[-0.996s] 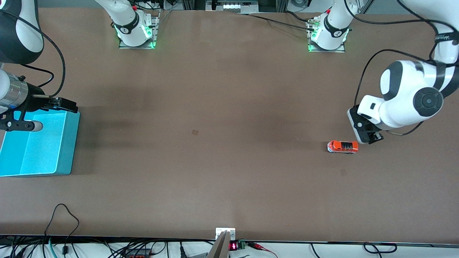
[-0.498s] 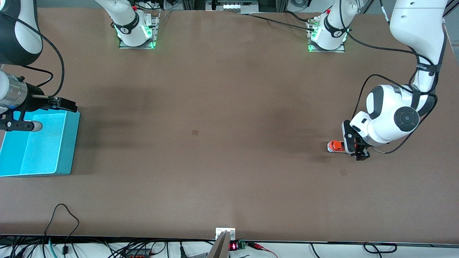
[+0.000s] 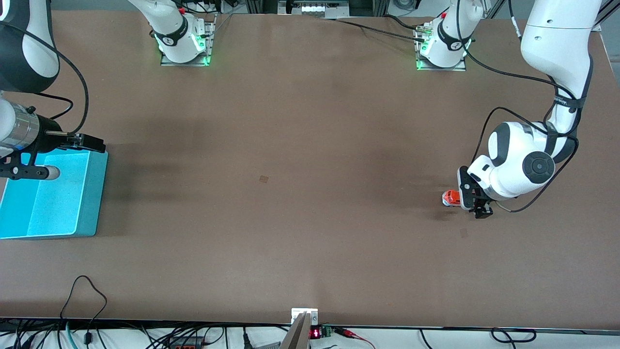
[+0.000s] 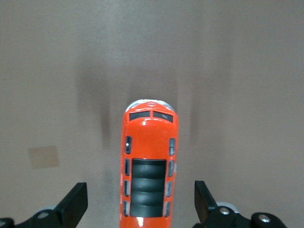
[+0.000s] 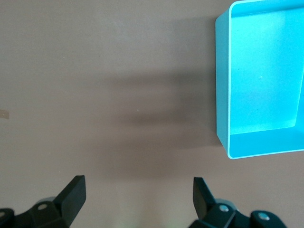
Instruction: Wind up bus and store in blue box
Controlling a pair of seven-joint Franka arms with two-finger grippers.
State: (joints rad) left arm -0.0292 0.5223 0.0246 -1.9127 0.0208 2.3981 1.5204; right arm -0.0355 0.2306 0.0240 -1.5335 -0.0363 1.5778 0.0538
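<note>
The orange-red bus (image 3: 450,198) stands on the brown table toward the left arm's end, mostly covered by the left hand in the front view. In the left wrist view its black roof windows (image 4: 149,183) run between the fingers. My left gripper (image 3: 472,202) (image 4: 140,197) is low over the bus and open, one finger on each side, with a gap of table showing on both sides. The blue box (image 3: 94,194) (image 5: 222,80) sits at the right arm's end with nothing in it. My right gripper (image 3: 29,169) (image 5: 137,190) waits open above the box's edge, holding nothing.
Two small tape patches lie on the table, one near the middle (image 3: 263,179) and one a little nearer the front camera than the bus (image 3: 464,233). Cables run along the table's near edge (image 3: 87,291). The arm bases (image 3: 184,43) (image 3: 443,48) stand along the far edge.
The left arm has swung in and come down from beside the bus to straddle it, hiding most of it in the front view. The bus and the right arm have not moved.
</note>
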